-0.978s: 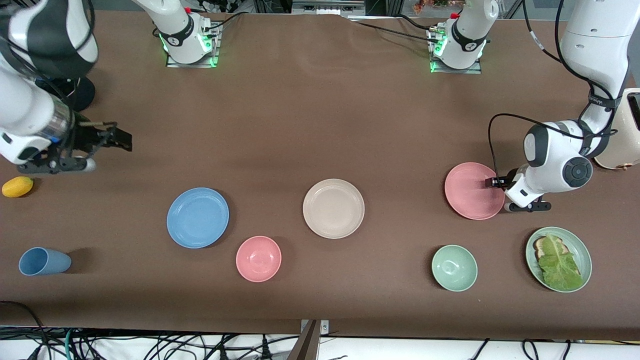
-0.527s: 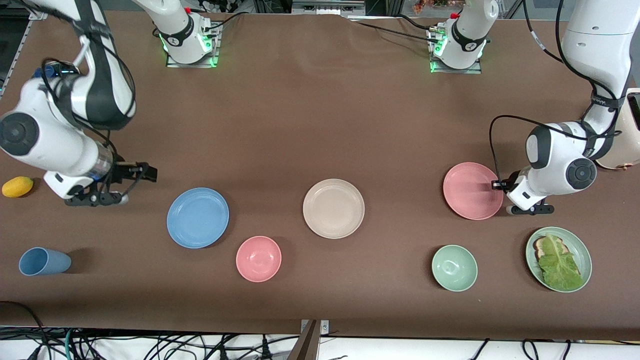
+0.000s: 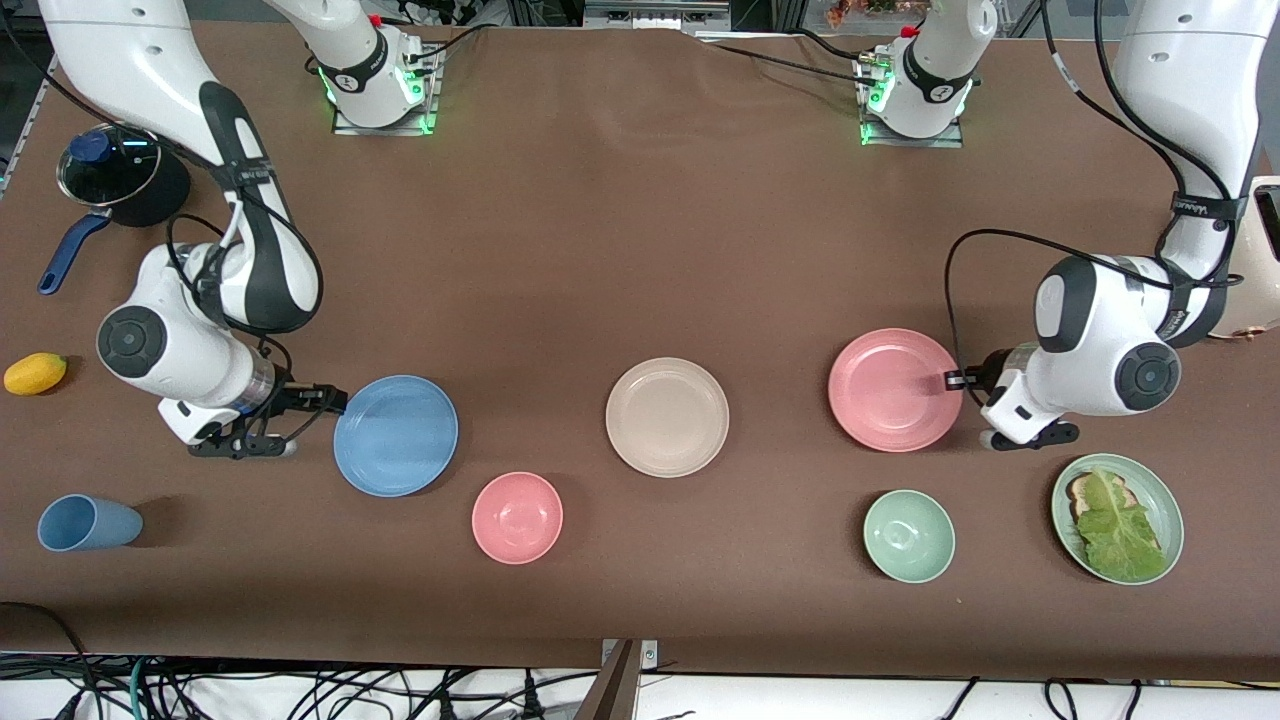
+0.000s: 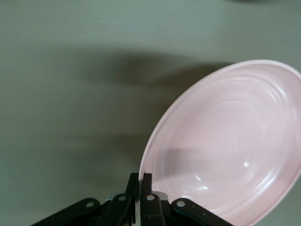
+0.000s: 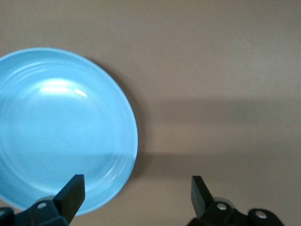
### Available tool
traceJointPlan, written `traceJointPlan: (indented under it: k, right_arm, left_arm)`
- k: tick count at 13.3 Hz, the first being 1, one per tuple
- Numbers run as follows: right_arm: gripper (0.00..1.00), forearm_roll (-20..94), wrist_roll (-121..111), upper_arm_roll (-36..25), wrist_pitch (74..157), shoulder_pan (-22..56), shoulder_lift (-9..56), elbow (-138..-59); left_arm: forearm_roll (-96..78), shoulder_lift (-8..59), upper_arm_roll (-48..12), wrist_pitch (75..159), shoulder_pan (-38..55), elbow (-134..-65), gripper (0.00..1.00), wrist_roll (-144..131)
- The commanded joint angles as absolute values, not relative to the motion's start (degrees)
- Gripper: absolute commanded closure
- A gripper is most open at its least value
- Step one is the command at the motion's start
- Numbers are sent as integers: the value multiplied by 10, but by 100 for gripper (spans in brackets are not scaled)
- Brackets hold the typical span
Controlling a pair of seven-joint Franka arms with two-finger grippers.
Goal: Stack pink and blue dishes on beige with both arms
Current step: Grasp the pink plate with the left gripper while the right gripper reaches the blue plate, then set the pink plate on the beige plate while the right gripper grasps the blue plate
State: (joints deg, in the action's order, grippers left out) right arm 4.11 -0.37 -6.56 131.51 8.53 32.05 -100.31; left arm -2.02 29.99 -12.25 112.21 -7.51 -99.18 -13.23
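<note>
The beige plate (image 3: pixel 667 416) lies flat at the table's middle. Between it and the left arm's end, the pink plate (image 3: pixel 893 390) is held by its rim, with my left gripper (image 3: pixel 955 380) shut on the edge. In the left wrist view the two fingers (image 4: pixel 146 181) pinch that pink plate (image 4: pixel 225 146), which casts a shadow on the cloth. The blue plate (image 3: pixel 396 435) rests toward the right arm's end. My right gripper (image 3: pixel 335 400) is open at its rim. In the right wrist view the blue plate (image 5: pixel 61 127) has its edge between the spread gripper (image 5: pixel 136 186) fingers.
A pink bowl (image 3: pixel 517 517) and a pale green bowl (image 3: pixel 908 536) sit nearer the camera than the plates. A pale green plate (image 3: pixel 1165 500) carries toast and lettuce. A blue cup (image 3: pixel 88 523), a yellow fruit (image 3: pixel 35 373), a lidded black pot (image 3: pixel 120 180) and a cream appliance (image 3: pixel 1255 260) stand at the ends.
My left gripper has carried the pink plate toward the beige plate. My right arm has swung down and over to the blue plate's rim, uncovering the black pot.
</note>
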Motion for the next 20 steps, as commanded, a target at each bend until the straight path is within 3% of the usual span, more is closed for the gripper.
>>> traceJointPlan:
  k: [1,3,6,8,10,12,13,14,17,20]
  right_arm:
    - [0,53,-10,-63,1337,81,366,-959]
    - [1,60,-10,-61,1359,81,379,-959]
    - [8,63,-7,-59,1370,81,391,-959]
    - [13,78,-9,-57,1375,81,395,-960]
    - [23,85,-9,-57,1375,82,395,-963]
    - [34,86,-9,-56,1375,83,399,-965]
    - [40,86,-8,-51,1376,82,402,-966]
    - [47,86,-7,-48,1375,81,402,-966]
    - [66,98,-7,-47,1375,82,402,-967]
    - [99,98,-11,-47,1371,82,400,-965]
  left_arm:
    - [-43,301,-179,1099,-72,-960,100,-224]
    - [-42,308,-220,1106,-58,-958,100,-291]
    - [-42,327,-222,1151,24,-952,100,-352]
    - [-36,377,-218,1181,74,-900,100,-403]
    - [-34,435,-214,1181,101,-830,100,-427]
    - [-34,448,-200,1182,116,-812,100,-428]
    - [-33,448,-198,1182,113,-812,40,-415]
    - [-27,447,-198,1182,113,-812,0,-402]
    - [-19,434,-192,1180,108,-809,0,-403]
    - [-17,418,-178,1172,80,-810,0,-397]
